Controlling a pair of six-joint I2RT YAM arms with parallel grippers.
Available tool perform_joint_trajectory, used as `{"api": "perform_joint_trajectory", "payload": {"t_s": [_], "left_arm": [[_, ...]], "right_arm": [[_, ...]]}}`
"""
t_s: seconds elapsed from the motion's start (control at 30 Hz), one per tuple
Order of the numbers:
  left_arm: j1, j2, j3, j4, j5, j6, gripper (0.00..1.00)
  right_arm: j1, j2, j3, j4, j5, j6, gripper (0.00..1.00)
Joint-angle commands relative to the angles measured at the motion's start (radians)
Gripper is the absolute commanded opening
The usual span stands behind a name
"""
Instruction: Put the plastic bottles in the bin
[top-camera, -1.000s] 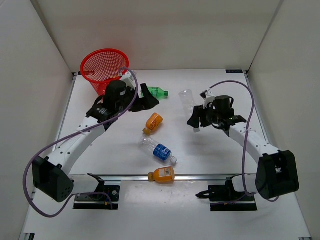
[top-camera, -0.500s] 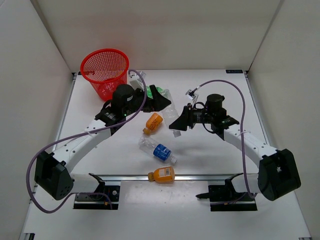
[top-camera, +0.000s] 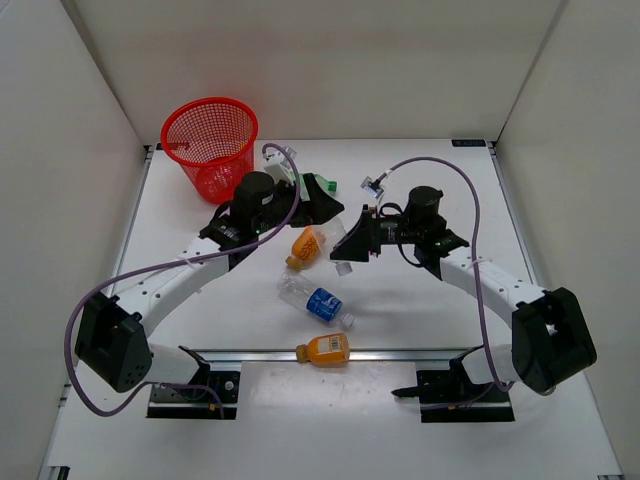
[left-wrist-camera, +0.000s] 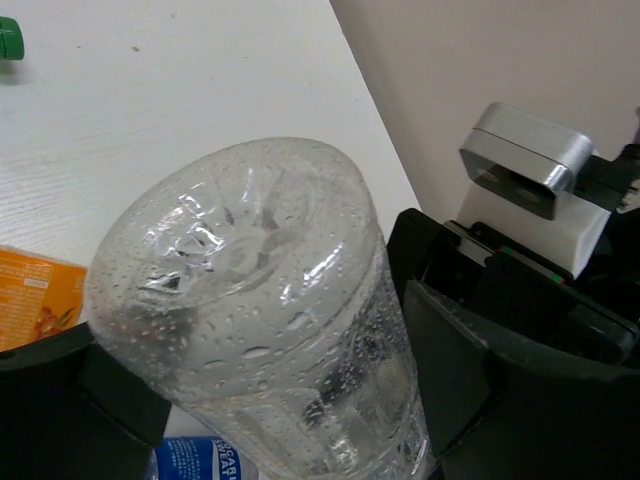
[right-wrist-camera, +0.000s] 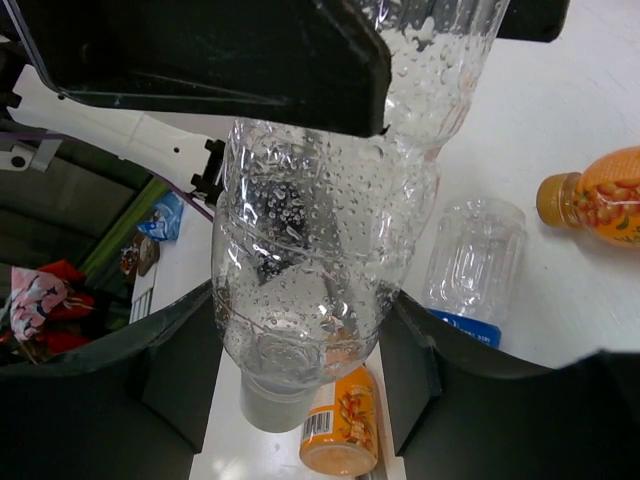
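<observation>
- Centre frame: the left gripper (top-camera: 332, 212) is open around the base of the plain clear bottle (left-wrist-camera: 250, 300), the right clamps it near its capped neck.
- Upper left: the red bin (top-camera: 210, 140) stands upright.
- Below centre, lying on the table (top-camera: 430, 300): an orange bottle (top-camera: 307, 245), the blue-labelled bottle (top-camera: 320, 302), a second orange bottle (top-camera: 325, 349).
- The green bottle (top-camera: 320, 185) is just above the left gripper.

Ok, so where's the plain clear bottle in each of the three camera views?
Top external: the plain clear bottle sits near the picture's centre, just right of centre-left.
Left wrist: it fills the middle, its base toward the camera.
Right wrist: it runs down the middle, cap toward the bottom edge.
Shared landmark: the blue-labelled bottle.
</observation>
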Motion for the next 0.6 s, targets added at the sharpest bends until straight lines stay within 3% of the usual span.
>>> {"api": "perform_joint_trajectory", "payload": {"t_s": [0.0, 0.03, 0.07, 0.1, 0.17, 0.27, 0.33, 0.43, 0.57], "left_arm": [[-0.001, -0.012, -0.03, 0.047, 0.024, 0.003, 0.91], [-0.001, 0.0, -0.03, 0.061, 0.039, -0.01, 0.81], [-0.007, -0.001, -0.024, 0.061, 0.04, -0.007, 0.68], [-0.002, 0.007, -0.016, 0.05, 0.037, -0.006, 0.63], [-0.002, -0.003, -0.004, 0.03, 0.019, 0.007, 0.48], [0.031, -0.009, 0.016, -0.019, -0.024, 0.036, 0.45], [0.068, -0.003, 0.065, -0.051, -0.058, 0.066, 0.46], [0.139, 0.017, 0.163, -0.123, -0.172, 0.125, 0.46], [0.232, 0.081, 0.318, -0.123, -0.477, 0.22, 0.44]], "right_arm": [[0.03, 0.03, 0.029, 0.13, -0.055, 0.018, 0.17], [0.031, 0.037, 0.029, 0.124, -0.052, 0.018, 0.19], [0.037, 0.051, 0.031, 0.117, -0.045, 0.011, 0.28], [0.035, 0.06, 0.038, 0.098, -0.031, 0.007, 0.38], [0.028, 0.061, 0.06, 0.071, -0.023, -0.012, 0.44], [-0.006, 0.05, 0.072, 0.025, 0.001, -0.026, 0.6], [-0.04, 0.039, 0.081, 0.007, 0.008, -0.039, 0.79], [-0.092, -0.001, 0.104, -0.111, 0.088, -0.106, 0.97], [-0.144, -0.038, 0.139, -0.376, 0.231, -0.232, 0.99]]}}
